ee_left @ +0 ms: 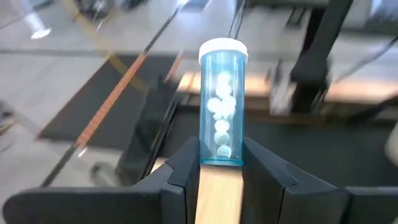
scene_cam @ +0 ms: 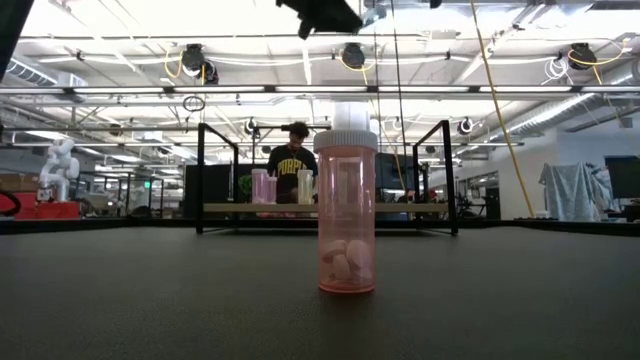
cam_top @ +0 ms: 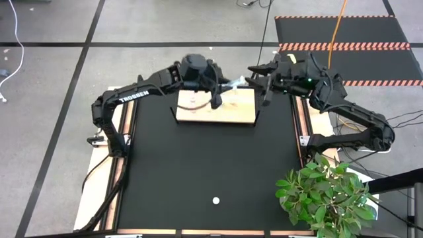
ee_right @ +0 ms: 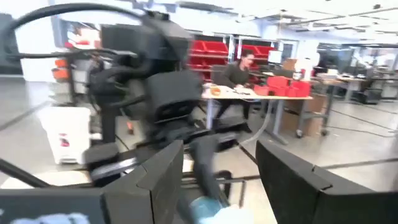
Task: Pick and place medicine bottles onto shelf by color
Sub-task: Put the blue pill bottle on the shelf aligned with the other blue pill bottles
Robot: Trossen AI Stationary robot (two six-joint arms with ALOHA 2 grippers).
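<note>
My left gripper (cam_top: 223, 86) hangs over the light-wood shelf (cam_top: 215, 114) at the table's far side, shut on a teal-blue medicine bottle (ee_left: 222, 99) with a white cap. My right gripper (cam_top: 259, 78) is just right of it, open. In the right wrist view the bottle's cap end (ee_right: 208, 210) shows low between my right fingers, apart from both. A pink bottle (scene_cam: 346, 215) stands upright on its base near the table's front; its cap is (cam_top: 215, 200). Pink bottles (scene_cam: 262, 186) and a pale one (scene_cam: 305, 186) stand on the shelf. My left gripper pinches the teal-blue bottle's base end (ee_left: 221, 153) between its two fingers. The fingers come from the table's left, slanting a little downward, and lie along the bottle. The bottle sticks out past the fingertips, cap end away from the gripper, lifted clear above the shelf.
The shelf's black brackets (scene_cam: 443, 175) rise at its ends. A leafy plant (cam_top: 327, 195) overhangs the table's near right corner. A person (scene_cam: 292, 165) sits in the room behind the shelf. Bare black tabletop (cam_top: 198, 165) lies between the shelf and the pink bottle.
</note>
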